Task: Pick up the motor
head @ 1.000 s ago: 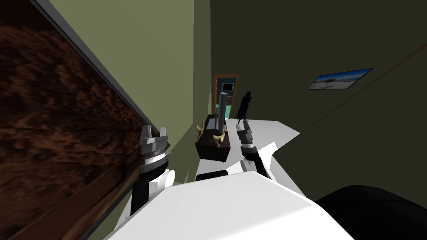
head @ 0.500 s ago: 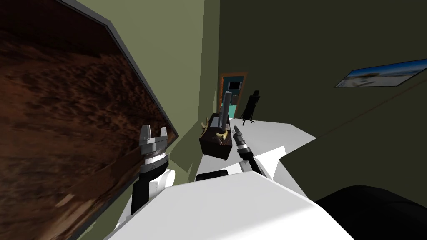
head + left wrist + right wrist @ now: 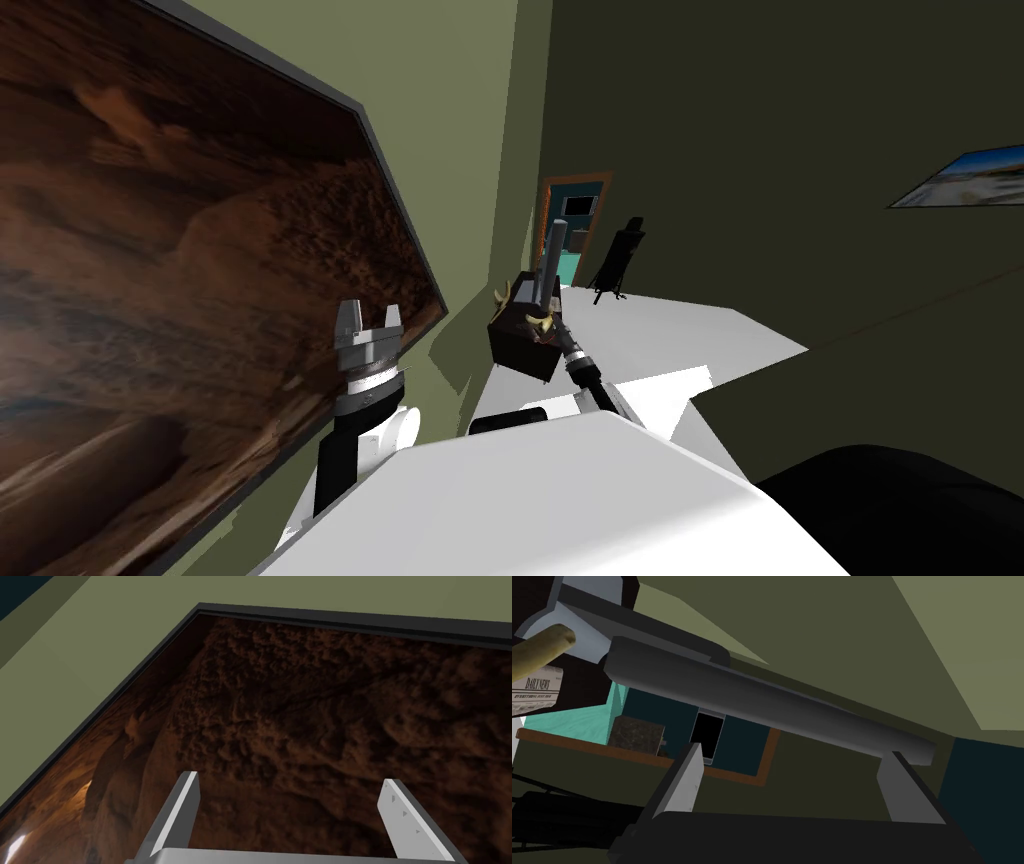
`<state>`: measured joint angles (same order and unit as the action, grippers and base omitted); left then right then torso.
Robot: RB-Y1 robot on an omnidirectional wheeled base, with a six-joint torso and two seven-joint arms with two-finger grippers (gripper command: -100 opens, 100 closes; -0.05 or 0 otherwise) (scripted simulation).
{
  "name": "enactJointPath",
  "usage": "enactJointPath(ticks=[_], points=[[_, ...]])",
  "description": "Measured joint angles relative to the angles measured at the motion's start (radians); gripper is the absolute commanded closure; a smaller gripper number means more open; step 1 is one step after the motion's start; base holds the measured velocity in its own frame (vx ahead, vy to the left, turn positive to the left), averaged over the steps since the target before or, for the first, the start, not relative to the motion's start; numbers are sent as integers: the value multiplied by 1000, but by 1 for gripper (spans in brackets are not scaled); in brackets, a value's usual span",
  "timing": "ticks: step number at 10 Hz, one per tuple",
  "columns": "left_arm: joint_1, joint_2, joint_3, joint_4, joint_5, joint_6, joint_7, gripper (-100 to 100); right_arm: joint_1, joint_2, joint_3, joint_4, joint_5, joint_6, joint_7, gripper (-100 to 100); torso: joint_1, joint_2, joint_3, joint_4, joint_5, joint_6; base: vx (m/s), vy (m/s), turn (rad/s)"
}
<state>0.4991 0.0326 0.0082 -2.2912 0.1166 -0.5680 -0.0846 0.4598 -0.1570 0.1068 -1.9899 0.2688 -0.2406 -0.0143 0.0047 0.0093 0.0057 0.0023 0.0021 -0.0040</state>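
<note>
Your right gripper has its two fingers spread wide, holding nothing. The one motor sits on the dark brown table, its single grey shaft crossing just past the fingertips. Your left gripper, well apart from the motor, is wide and empty too.

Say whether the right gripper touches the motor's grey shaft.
Cannot tell: the right wrist view shows the right gripper's open fingers by the shaft, one clear of it, the other meeting its outline.
</note>
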Motion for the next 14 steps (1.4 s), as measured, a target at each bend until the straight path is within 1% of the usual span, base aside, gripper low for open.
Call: enactJointPath(ticks=[1,2,3,4,5,6,7,8,9,10,11,12,13,14], points=[[0,0,-1,0,0,0,0,0,-1,-1,7,28,30,25,4,-100,2,1,0,0,0,-1,-73,3,109],[0,0,-1,0,0,0,0,0,-5,-8,6,56,45,39,4,-100,3,0,0,0,1,-1,-71,9,288],[-1,0,-1,0,0,0,0,0,3,-11,16,73,75,65,7,-100,4,1,0,0,1,-2,-66,5,119],[-1,1,-2,0,0,0,0,0,-2,-16,22,85,93,97,8,-100,4,0,0,0,1,-2,-31,6,-19],[0,0,-2,0,0,0,0,0,-8,-22,18,101,96,105,5,-100,4,-1,-1,0,1,-1,-54,13,276],[-1,0,-2,0,0,0,0,0,-20,-23,20,138,125,121,7,-100,5,-1,0,0,2,-2,-57,5,192],[-1,1,-3,0,-1,0,1,0,-18,-22,20,169,142,128,11,-100,6,0,0,0,2,-2,-69,7,303],[-1,1,-4,0,-1,1,1,0,-27,-37,26,198,168,157,9,-100,7,1,0,0,2,-4,-52,4,140],[-1,1,-4,0,-1,1,1,0,-21,-39,31,212,188,182,10,-100,8,0,1,0,3,-3,-66,25,353],[-2,1,-5,0,-1,1,1,0,-29,-50,33,248,214,205,11,-100,10,1,1,1,3,-6,-49,6,131],[-1,2,-5,0,-1,1,1,0,-25,-54,38,265,235,229,11,-100,12,1,1,1,4,-5,-46,7,357],[-2,2,-6,0,-1,1,1,0,-38,-56,44,299,264,258,15,-100,12,0,1,1,4,-6,-36,-3,131],[-1,2,-5,0,-1,1,1,0,-51,-67,51,327,282,294,13,-100,11,0,0,0,4,-5,-43,6,304],[-2,2,-5,0,-1,1,1,0,-51,-92,67,334,299,344,8,-100,12,0,0,1,4,-6,-34,-1,169]])
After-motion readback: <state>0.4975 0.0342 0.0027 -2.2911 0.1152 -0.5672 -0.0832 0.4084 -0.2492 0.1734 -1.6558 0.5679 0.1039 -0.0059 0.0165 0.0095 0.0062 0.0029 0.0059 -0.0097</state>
